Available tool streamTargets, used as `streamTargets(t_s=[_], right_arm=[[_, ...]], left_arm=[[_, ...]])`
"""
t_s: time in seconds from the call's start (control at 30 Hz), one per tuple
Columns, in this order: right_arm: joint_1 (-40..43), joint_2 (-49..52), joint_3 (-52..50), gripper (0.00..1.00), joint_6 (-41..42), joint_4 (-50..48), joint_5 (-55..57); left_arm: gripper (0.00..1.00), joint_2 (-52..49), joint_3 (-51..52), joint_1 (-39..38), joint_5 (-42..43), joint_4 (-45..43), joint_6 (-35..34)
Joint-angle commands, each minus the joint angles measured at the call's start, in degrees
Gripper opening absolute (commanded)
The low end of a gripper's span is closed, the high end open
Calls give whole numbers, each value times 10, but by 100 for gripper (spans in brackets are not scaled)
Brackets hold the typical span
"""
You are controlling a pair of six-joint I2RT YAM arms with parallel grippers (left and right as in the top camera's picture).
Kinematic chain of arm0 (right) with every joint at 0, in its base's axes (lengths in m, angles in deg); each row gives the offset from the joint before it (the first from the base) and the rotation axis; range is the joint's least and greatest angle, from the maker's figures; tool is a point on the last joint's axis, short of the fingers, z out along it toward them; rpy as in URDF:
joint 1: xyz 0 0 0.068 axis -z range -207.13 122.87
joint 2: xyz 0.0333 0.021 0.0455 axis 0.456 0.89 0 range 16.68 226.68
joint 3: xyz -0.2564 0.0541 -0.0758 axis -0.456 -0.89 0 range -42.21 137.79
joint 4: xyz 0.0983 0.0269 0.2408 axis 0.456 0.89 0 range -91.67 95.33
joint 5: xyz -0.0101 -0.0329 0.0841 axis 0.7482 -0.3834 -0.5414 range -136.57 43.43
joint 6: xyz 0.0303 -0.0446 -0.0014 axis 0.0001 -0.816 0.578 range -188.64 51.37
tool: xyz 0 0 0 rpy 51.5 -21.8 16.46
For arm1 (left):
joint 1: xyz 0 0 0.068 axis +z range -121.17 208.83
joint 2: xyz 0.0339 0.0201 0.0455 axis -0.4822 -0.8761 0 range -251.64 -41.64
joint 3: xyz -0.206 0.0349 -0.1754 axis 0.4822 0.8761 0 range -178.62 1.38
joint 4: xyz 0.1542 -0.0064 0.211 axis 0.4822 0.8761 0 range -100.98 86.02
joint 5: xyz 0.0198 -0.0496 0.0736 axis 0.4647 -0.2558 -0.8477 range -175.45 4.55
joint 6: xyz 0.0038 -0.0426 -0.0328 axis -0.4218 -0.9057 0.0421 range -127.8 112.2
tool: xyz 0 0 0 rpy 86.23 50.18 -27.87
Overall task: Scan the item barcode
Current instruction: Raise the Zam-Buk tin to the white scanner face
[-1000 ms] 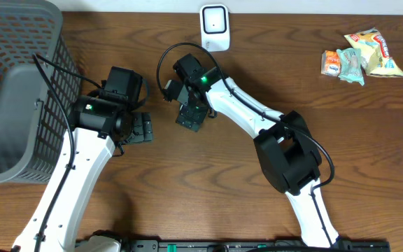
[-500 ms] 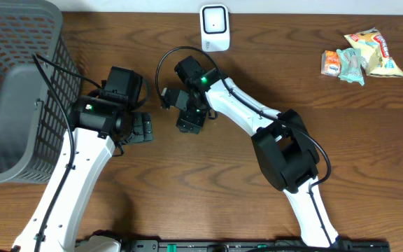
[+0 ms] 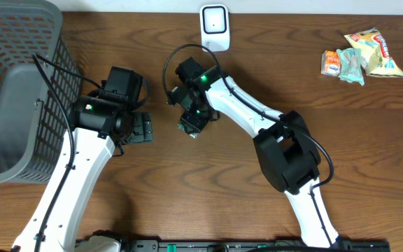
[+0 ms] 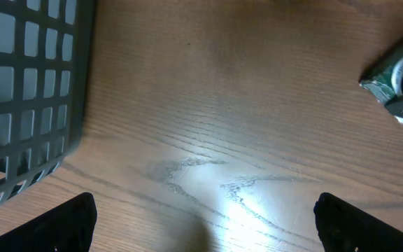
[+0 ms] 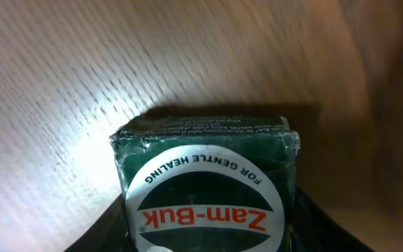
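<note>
The item is a dark green Zam-Buk box (image 5: pixel 205 168) with a white oval label, lying on the wooden table. My right gripper (image 5: pixel 206 234) has a dark finger pressed against each side of it. From overhead, the right gripper (image 3: pixel 193 120) covers most of the box (image 3: pixel 189 129), just below the white barcode scanner (image 3: pixel 214 26) at the table's back edge. My left gripper (image 4: pixel 205 227) is open over bare wood, with the box (image 4: pixel 396 75) at the right edge of its view. In the overhead view the left gripper (image 3: pixel 143 129) sits left of the box. No barcode shows.
A grey mesh basket (image 3: pixel 12 91) fills the left side, and its wall (image 4: pixel 26 91) is close to the left gripper. A few snack packets (image 3: pixel 361 54) lie at the back right.
The right gripper has closed in from wide open onto the green box and shifted slightly over it. The left arm has not moved.
</note>
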Motion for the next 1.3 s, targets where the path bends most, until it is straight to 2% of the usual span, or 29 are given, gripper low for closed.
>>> streamTargets(t_s=[0.0, 0.1, 0.2, 0.27, 0.57, 0.7, 0.77, 0.9, 1.0, 1.1, 1.27], right_arm=[[-2, -2, -10, 43, 141, 26, 16], [-1, -8, -10, 47, 213, 35, 16], [2, -12, -10, 47, 289, 40, 12], [7, -14, -10, 46, 304, 36, -14], [96, -15, -10, 44, 301, 16, -310], [159, -15, -10, 44, 305, -20, -493], [184, -15, -10, 42, 334, -50, -577], [235, -15, -10, 40, 475, -164, -715], [262, -15, -10, 41, 616, -244, -746], [280, -15, -10, 45, 741, -269, -745], [291, -15, -10, 50, 876, -270, -738]], left_arm=[[98, -2, 0, 2, -5, 2, -1], [98, -2, 0, 2, -5, 2, -1], [98, -2, 0, 2, -5, 2, -1], [98, -2, 0, 2, -5, 2, -1], [98, -2, 0, 2, -5, 2, -1], [98, -2, 0, 2, -5, 2, -1], [98, -2, 0, 2, -5, 2, -1], [98, -2, 0, 2, -5, 2, -1], [98, -2, 0, 2, -5, 2, -1], [98, -2, 0, 2, -5, 2, -1], [98, -2, 0, 2, -5, 2, -1]])
